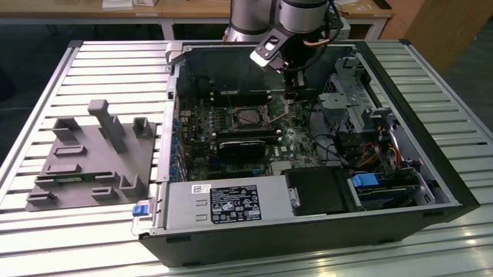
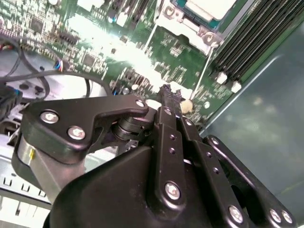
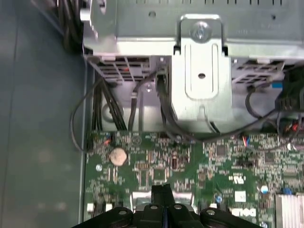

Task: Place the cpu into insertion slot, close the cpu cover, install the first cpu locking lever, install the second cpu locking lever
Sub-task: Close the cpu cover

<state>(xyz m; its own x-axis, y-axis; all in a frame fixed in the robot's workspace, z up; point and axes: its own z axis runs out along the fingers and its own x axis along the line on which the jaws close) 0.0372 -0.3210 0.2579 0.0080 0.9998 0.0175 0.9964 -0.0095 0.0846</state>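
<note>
**Position.** In the upper centre of the exterior view, the gripper point(image 1: 291, 98) reaches down into the open computer case point(image 1: 308, 242). It sits just to the exterior view's right of the insertion slot point(image 1: 248, 117), low over the motherboard point(image 3: 190, 161).

**Jaws.** In both wrist views the fingertips point(image 2: 166, 90) are brought together with no gap showing and nothing visibly pinched between them.

**Task items.** In the second wrist view the cpu point(image 2: 209, 5) lies seated in the slot. The cpu cover point(image 2: 197, 29) appears to lie flat around it, though whether it is fully down cannot be confirmed. A thin lever rod point(image 2: 205, 76) runs from the slot's corner toward the fingertips, so the step in hand is judged to be a locking lever.

**Doing it well.** Contact is best made with the closed tips near the rod's free end. The push should follow the rod's arc, and the tips should be kept off the small board components beside it. The rod is likely springy and could slip off a blunt tip.

**Materials and shapes.**
- The cpu has a pale, smooth, square metal top.
- The cover is thin bright sheet metal.
- The lever is slim round wire.
- The board is glossy green and densely studded.
- The memory slots point(image 2: 251, 38) are long, black and ridged.
- The fingers are matt black, narrow and bolted.
</note>
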